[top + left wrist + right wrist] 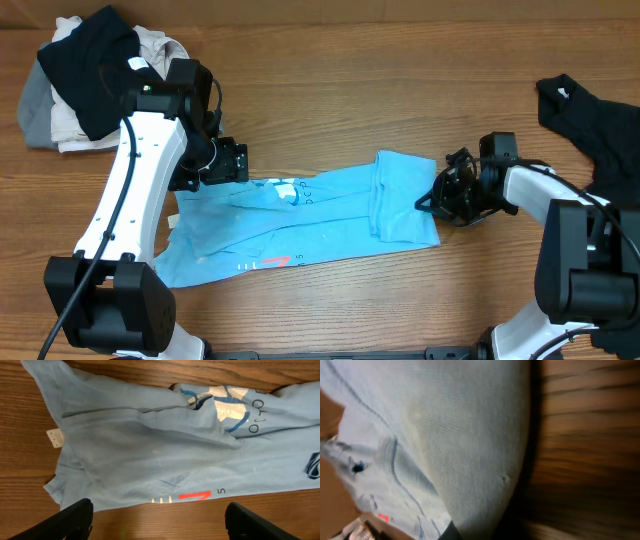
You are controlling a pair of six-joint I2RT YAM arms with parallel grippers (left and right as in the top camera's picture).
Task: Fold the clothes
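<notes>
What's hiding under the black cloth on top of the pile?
A gray garment and a cream one peek out beneath the black garment; anything deeper in the pile is covered.

Overhead faces down; both wrist views close on T-shirt (150, 450).

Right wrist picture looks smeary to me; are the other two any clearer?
Right wrist view: the light blue T-shirt sits very close to the lens and looks soft, the wooden table is streaked with blur, and a dark shadow runs along the cloth's edge. Left wrist view: sharp and evenly lit, printed lettering crisp. Overhead view: clear, with no glare.
</notes>
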